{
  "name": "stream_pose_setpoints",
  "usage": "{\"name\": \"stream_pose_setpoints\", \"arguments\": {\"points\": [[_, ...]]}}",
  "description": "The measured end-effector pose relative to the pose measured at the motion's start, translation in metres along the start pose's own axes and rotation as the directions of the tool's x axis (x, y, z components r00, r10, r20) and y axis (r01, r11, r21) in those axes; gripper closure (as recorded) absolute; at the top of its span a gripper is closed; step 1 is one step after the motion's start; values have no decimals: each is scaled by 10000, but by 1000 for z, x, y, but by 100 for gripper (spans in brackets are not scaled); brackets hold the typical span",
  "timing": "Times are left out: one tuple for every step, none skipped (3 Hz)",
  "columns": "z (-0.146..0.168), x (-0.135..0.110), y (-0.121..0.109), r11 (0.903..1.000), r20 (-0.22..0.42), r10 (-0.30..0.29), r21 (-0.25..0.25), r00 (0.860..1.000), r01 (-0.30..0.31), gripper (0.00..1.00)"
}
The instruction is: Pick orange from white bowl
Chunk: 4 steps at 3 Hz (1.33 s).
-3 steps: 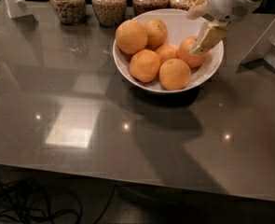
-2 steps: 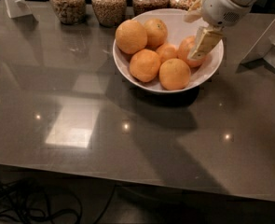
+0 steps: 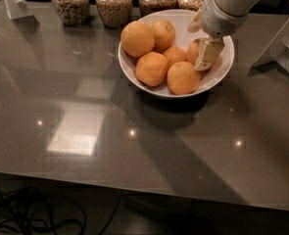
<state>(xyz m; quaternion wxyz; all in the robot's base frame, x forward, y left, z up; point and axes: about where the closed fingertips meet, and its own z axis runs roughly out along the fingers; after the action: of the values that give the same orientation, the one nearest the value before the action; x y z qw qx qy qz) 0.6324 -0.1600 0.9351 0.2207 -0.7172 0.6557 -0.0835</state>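
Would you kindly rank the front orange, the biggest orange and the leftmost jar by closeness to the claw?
1. Front orange, beside the claw at the white bowl's right.
2. Biggest orange, at the bowl's back left.
3. Leftmost jar, behind the bowl, far left.

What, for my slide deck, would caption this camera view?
Gripper inside the white bowl against the orange at its right, five other oranges alongside, glass jars behind.

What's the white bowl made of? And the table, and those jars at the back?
The white bowl looks like glazed ceramic, maybe plastic: smooth and glossy. The table seems polished stone or laminate: dark, mirroring the lights. The jars look like clear glass; grain shows through. The gripper is inside the bowl's right side, by an orange.
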Motion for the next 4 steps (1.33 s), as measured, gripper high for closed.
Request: {"name": "stream_pose_setpoints", "arguments": {"points": [[16,10,-2,9991,-664,-366,-221,9971,352,28],[24,21,-4,9957,-1313,-855,-457,9877,801,26],[29,31,-4,9915,-1720,-1215,-677,9776,1113,24],[35,37,-1,9909,-1666,-1149,-891,9793,1011,43]]}}
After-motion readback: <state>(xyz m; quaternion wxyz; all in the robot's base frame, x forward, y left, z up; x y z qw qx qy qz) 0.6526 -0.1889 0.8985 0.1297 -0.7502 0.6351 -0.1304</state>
